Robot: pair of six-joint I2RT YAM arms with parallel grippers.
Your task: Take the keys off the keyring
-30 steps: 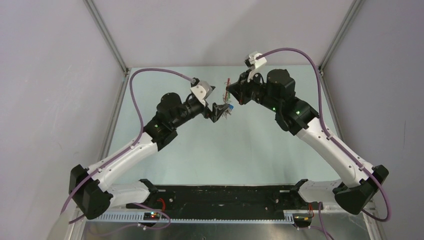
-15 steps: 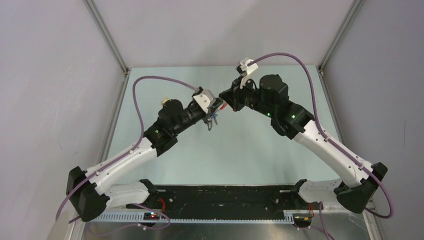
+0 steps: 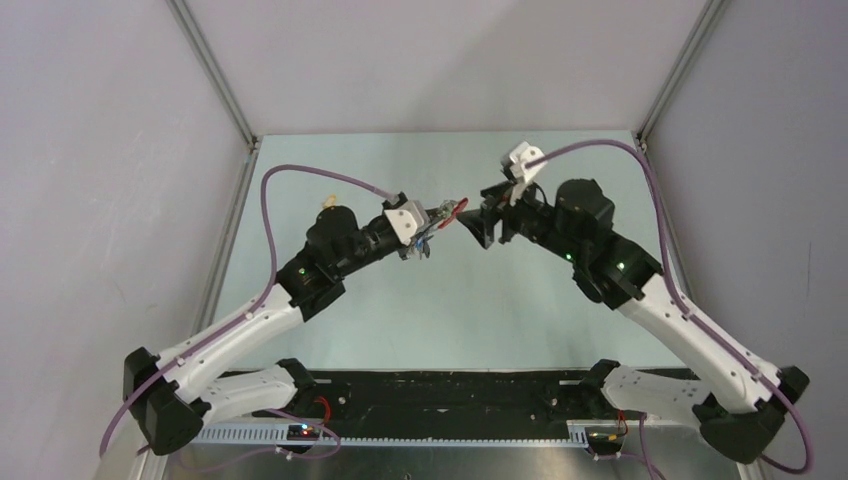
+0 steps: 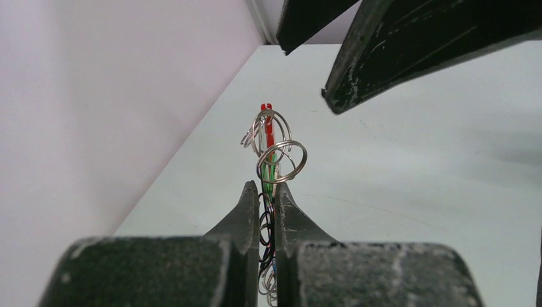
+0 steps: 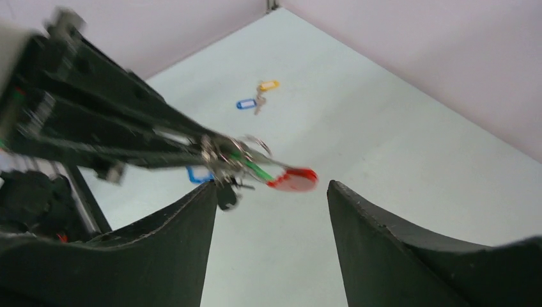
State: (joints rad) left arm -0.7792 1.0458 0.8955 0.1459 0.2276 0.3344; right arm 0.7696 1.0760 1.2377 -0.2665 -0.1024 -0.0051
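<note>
The keyring (image 4: 266, 123) is a bunch of thin silver rings with a red tag (image 5: 293, 179), held in the air above the table. My left gripper (image 4: 265, 188) is shut on the bunch of silver rings and tags. A green tag (image 5: 256, 168), a blue tag (image 5: 197, 174) and a black tag (image 5: 225, 196) show in the bunch. From above, the red tag (image 3: 457, 207) sticks out past my left gripper (image 3: 432, 218). My right gripper (image 5: 271, 187) stands open just short of the red tag, touching nothing. Two loose keys lie on the table, one blue-tagged (image 5: 245, 103), one yellow-tagged (image 5: 268, 84).
The pale green table (image 3: 520, 310) is walled by grey panels left, right and behind. The right gripper's black fingers (image 4: 409, 45) hang close above and beyond the keyring in the left wrist view. Both arms meet over the middle far part of the table.
My left gripper has shut on the keyring. My right gripper, shut on the keyring before, has opened and drawn back to the right.
</note>
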